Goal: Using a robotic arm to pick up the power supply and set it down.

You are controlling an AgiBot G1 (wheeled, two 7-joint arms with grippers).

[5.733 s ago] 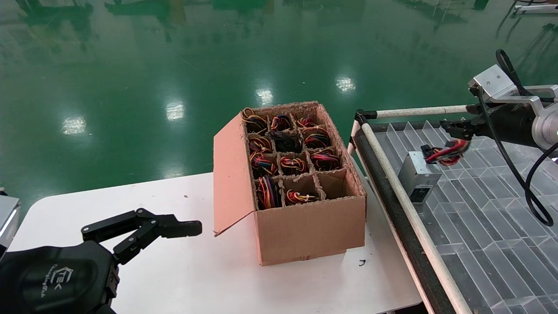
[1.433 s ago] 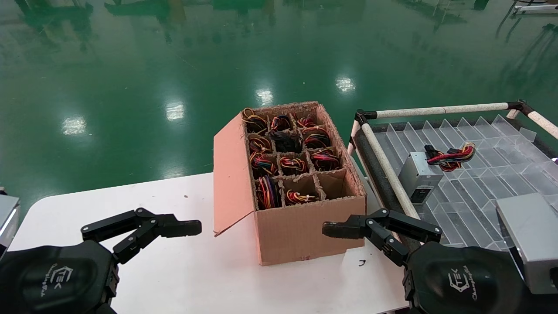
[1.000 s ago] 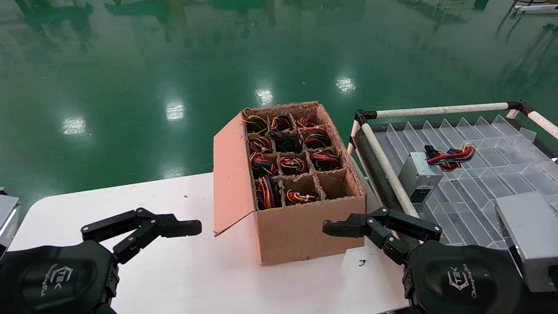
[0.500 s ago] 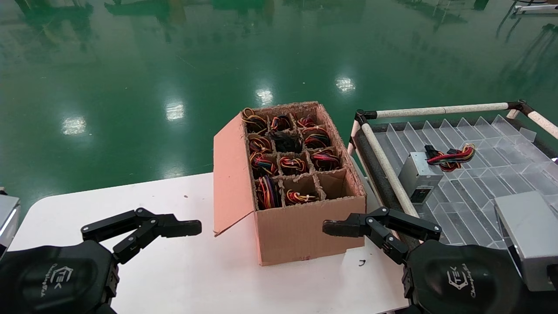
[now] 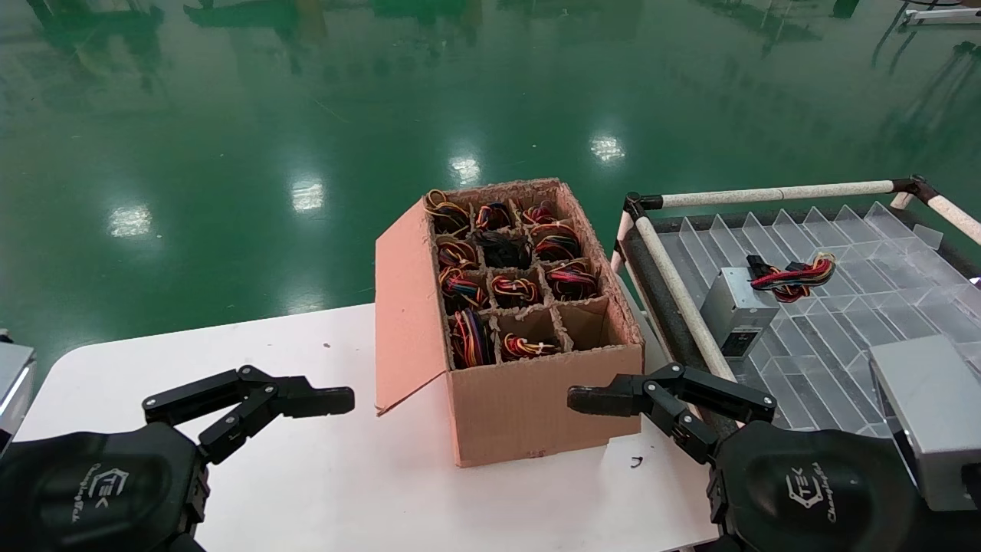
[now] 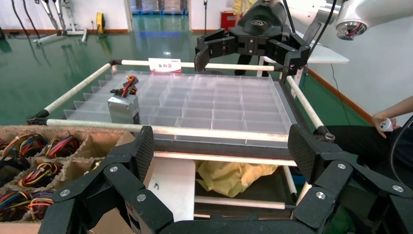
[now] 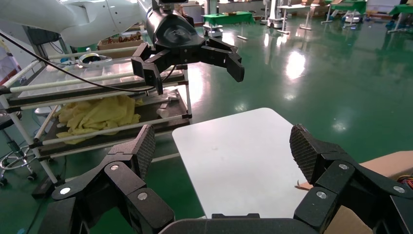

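Note:
The power supply (image 5: 737, 307), a small grey metal box with a red, yellow and black wire bundle (image 5: 793, 274), lies on the clear divided tray (image 5: 843, 368) at the right. It also shows in the left wrist view as the power supply (image 6: 123, 105). My right gripper (image 5: 590, 401) hovers open and empty near the table's front right corner, well short of the power supply, its pads wide apart (image 7: 224, 150). My left gripper (image 5: 329, 401) is parked open and empty over the table's front left (image 6: 222, 152).
A cardboard box (image 5: 536, 406) with divided cells, most holding coloured wire coils, stands mid-table on the white table (image 5: 345, 475). The tray's white rail (image 5: 682, 291) runs between box and tray. A grey block (image 5: 927, 414) on my right arm overhangs the tray's near corner.
My right gripper was at the wire bundle over the tray 5.7 s ago; it now sits back at the front right, open. The power supply stays on the tray. Nothing moved in the last second.

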